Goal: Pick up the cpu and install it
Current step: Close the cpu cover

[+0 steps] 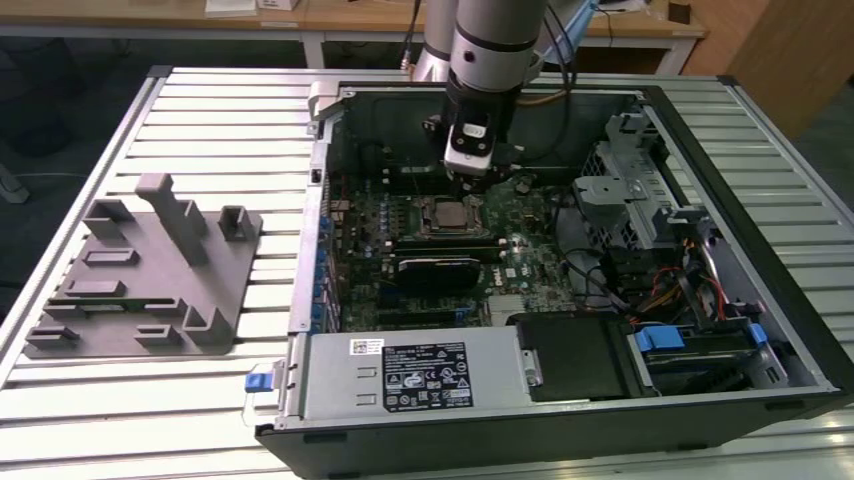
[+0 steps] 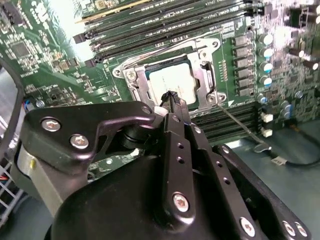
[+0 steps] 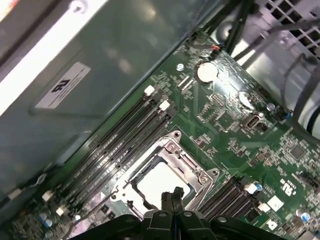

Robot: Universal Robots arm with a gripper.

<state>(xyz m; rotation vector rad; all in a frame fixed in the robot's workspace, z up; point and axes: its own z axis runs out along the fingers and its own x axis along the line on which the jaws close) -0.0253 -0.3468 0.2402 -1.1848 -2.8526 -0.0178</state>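
The cpu [image 2: 175,80], a flat square with a pale, smooth metal top, was seen seated inside the steel-framed socket [image 2: 136,82] on the green motherboard [image 2: 45,65]. The gripper [image 2: 172,97] was held just over the chip's near edge, its slim black fingers pressed together with nothing between them. A thin wire lever [image 2: 240,125] was shown in the second wrist view and a round coin cell [image 3: 205,72] in the first. In the exterior view, the open case [image 1: 747,300] and a matte grey stepped fixture [image 1: 147,280] were shown on a ribbed table [image 1: 200,110].
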